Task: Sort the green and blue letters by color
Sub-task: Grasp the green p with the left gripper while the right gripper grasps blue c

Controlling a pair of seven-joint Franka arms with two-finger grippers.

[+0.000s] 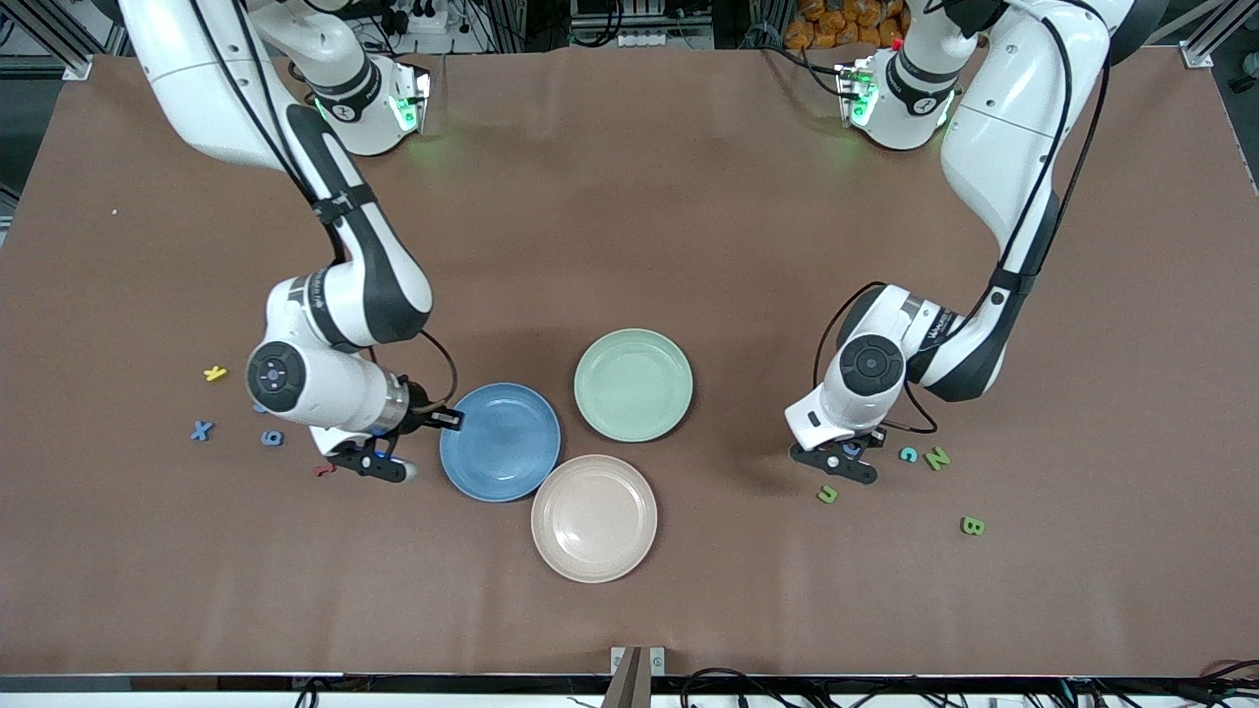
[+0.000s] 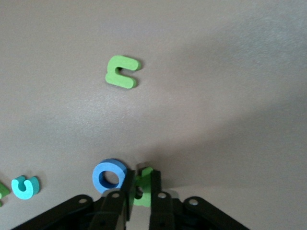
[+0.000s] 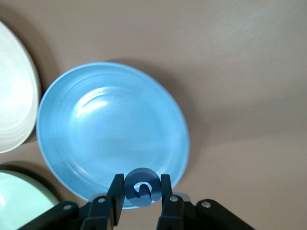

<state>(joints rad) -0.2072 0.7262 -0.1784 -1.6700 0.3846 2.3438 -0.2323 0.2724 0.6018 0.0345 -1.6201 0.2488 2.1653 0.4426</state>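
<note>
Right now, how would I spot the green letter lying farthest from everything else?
Start at the left arm's end of the table, where small letters lie scattered near the left hand. The green B lies nearest the front camera, alone, apart from the cluster.

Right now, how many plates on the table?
3. Blue plate toward the right arm's end; green plate beside it, farther from the front camera; pinkish plate nearest the camera. None look hidden.
</note>
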